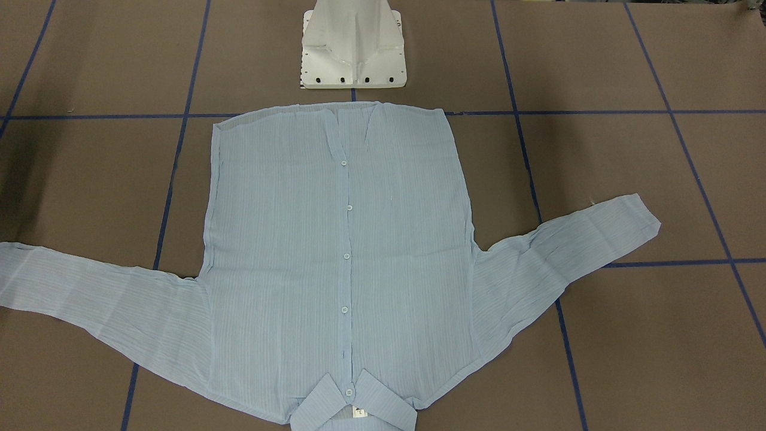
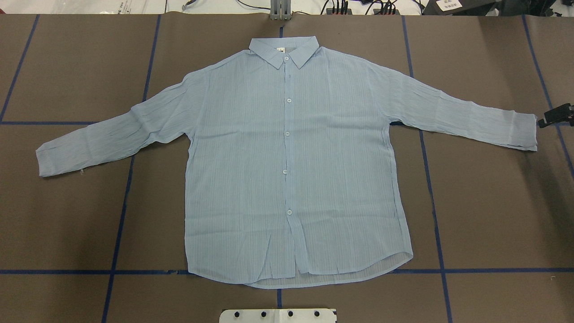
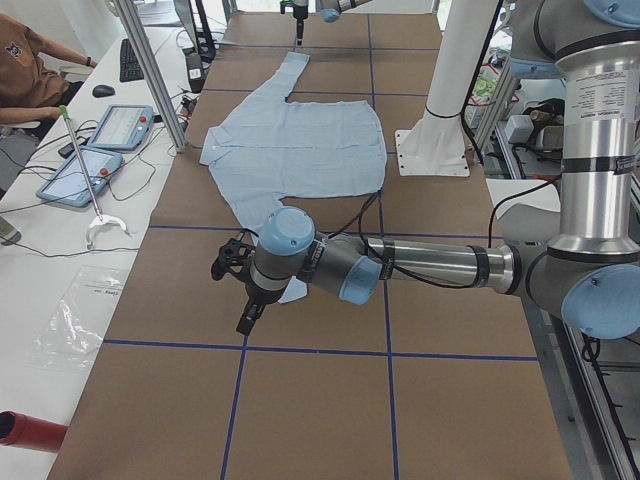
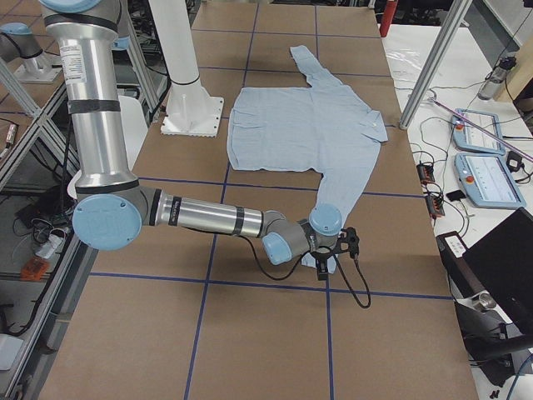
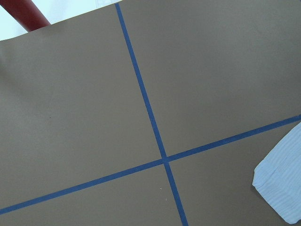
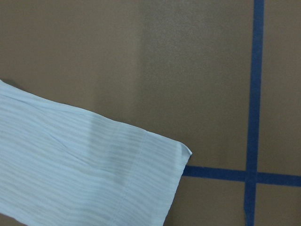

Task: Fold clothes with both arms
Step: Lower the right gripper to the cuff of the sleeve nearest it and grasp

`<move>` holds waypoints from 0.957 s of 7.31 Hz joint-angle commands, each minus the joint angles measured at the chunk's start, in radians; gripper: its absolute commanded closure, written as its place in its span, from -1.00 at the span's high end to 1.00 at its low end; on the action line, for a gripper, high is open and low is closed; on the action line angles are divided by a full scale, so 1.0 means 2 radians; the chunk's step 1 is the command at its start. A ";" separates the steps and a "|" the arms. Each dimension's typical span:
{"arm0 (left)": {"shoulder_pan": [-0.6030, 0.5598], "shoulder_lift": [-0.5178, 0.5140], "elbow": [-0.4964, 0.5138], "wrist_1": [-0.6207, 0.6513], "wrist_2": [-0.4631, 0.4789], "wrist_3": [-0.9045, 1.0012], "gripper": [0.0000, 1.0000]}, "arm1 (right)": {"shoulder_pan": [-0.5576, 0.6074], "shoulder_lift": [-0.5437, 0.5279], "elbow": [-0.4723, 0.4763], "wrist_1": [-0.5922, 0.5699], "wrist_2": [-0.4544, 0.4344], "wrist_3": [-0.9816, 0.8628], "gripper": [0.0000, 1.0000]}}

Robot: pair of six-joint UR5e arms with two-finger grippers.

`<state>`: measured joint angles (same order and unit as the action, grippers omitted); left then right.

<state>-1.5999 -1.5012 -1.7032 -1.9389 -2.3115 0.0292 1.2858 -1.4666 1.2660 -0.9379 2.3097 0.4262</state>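
The light blue striped shirt (image 2: 291, 161) lies flat and buttoned, front up, collar (image 2: 284, 48) at the far side and both sleeves spread out; it also shows in the front-facing view (image 1: 341, 251). My left gripper (image 3: 246, 315) hangs high up and off to the side of the left sleeve's cuff (image 5: 282, 186); I cannot tell if it is open. My right gripper (image 4: 325, 265) is over the right sleeve's cuff (image 6: 155, 179). A black part of the right gripper (image 2: 556, 115) shows just beyond that cuff (image 2: 522, 132); its jaws are hidden. Neither wrist view shows fingers.
The white pedestal base (image 1: 353, 48) stands at the shirt's hem side. Blue tape lines (image 2: 430, 179) grid the brown table. A red cylinder (image 3: 20, 430) lies at the table's end. Tablets (image 3: 100, 150), cables and frame posts (image 4: 425, 75) line the operators' side.
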 commanded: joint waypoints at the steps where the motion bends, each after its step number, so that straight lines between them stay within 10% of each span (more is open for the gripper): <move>1: 0.000 0.000 -0.001 0.000 0.000 0.000 1.00 | -0.019 0.001 -0.013 0.014 -0.009 0.012 1.00; 7: 0.000 -0.001 -0.002 0.000 0.000 0.000 1.00 | -0.039 -0.005 -0.022 0.013 -0.010 0.013 0.59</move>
<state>-1.5999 -1.5032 -1.7061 -1.9389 -2.3117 0.0292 1.2121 -1.4750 1.2258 -0.9106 2.2909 0.4526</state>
